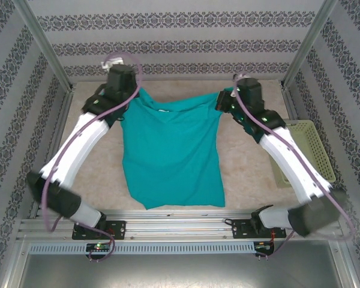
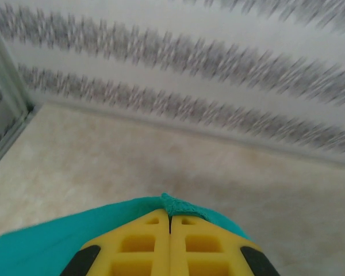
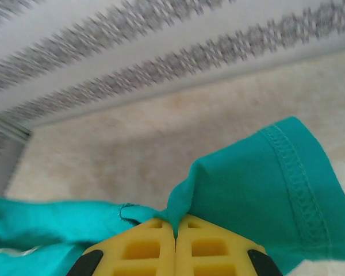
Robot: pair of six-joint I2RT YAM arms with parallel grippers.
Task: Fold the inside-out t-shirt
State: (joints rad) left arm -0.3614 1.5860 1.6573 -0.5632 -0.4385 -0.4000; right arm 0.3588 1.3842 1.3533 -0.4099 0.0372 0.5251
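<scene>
inside-out t-shirt (image 1: 171, 156): teal-green, hanging spread over the bench (image 1: 252, 180) to the left of the basket (image 1: 304, 124), not touching it; hem lying at the end nearer the arm bases, shoulders held up well above the bench.
neck tag (image 1: 164, 110): small, white, showing at the collar, well to the left of the basket.
left tool (image 1: 129, 98): gripping the t-shirt shoulder farther from the basket; yellow fingers (image 2: 144, 247) pressing fully together, a nub of teal cloth poking out at their tips.
right tool (image 1: 227, 101): gripping the t-shirt shoulder nearer the basket; yellow fingers (image 3: 144, 250) pressing fully together on a bunched fold, the stitched sleeve hem (image 3: 296, 184) hanging out on the basket's side.
collar edge: sagging slightly between the two gripped shoulders.
basket: pale yellow-green, standing at the bench's right edge, partly lying under the right arm.
surround: patterned wall panels and metal frame posts standing around the bench, rising beyond and beside the basket.
</scene>
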